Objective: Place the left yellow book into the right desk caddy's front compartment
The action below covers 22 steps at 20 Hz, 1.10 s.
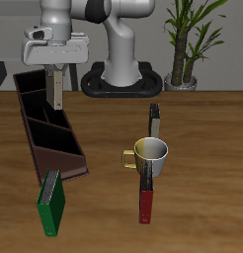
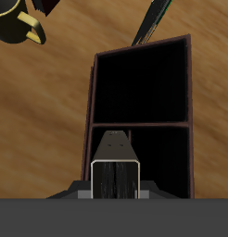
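Four compartments divide the right desk caddy [image 1: 49, 124], a long dark maroon box lying at a slant on the tabletop [image 1: 202, 198]. In the exterior view all four read as dark hollows with nothing standing in them; the wrist view shows two of them [image 2: 142, 88] as black wells, interiors too dark to confirm fully.

The gripper [image 1: 54, 71] hangs above the caddy's rear end with its jaws clamped on the left yellow book [image 1: 55, 89], which hangs upright, its lower end over the right-hand middle compartment. In the wrist view the book [image 2: 116, 171] shows end-on as a dark face with a pale border, and it blocks part of the nearer well.

A yellow mug [image 1: 149, 153] stands well apart, between a slim dark book [image 1: 153, 121] behind it and a red book [image 1: 145, 198] in front. A green book [image 1: 50, 203] leans at the caddy's front end. The mug's contents cannot be made out.
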{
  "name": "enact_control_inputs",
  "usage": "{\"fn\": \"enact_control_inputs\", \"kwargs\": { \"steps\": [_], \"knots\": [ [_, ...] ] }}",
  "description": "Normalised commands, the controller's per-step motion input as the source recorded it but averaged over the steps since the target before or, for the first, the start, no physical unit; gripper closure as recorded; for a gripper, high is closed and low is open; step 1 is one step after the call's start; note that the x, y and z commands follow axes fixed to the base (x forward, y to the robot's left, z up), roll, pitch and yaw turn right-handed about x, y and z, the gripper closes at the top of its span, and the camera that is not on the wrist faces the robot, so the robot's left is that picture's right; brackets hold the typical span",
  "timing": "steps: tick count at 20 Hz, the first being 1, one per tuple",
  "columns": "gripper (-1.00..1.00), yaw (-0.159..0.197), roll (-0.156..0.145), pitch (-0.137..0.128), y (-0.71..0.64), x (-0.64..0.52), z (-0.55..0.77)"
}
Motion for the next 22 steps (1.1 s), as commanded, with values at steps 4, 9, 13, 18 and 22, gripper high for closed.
{"fn": "enact_control_inputs", "kwargs": {
  "steps": [4, 9, 13, 18, 22],
  "knots": [
    [1.0, -0.012, 0.002, 0.013, 0.01, 0.06, -0.08],
    [1.0, -0.021, -0.002, 0.025, 0.01, 0.07, -0.18],
    [1.0, -0.015, 0.0, 0.022, 0.0, 0.07, -0.14],
    [1.0, -0.015, -0.002, 0.025, -0.01, 0.07, -0.2],
    [1.0, -0.011, 0.006, 0.025, 0.04, 0.07, -0.2]
  ]
}}
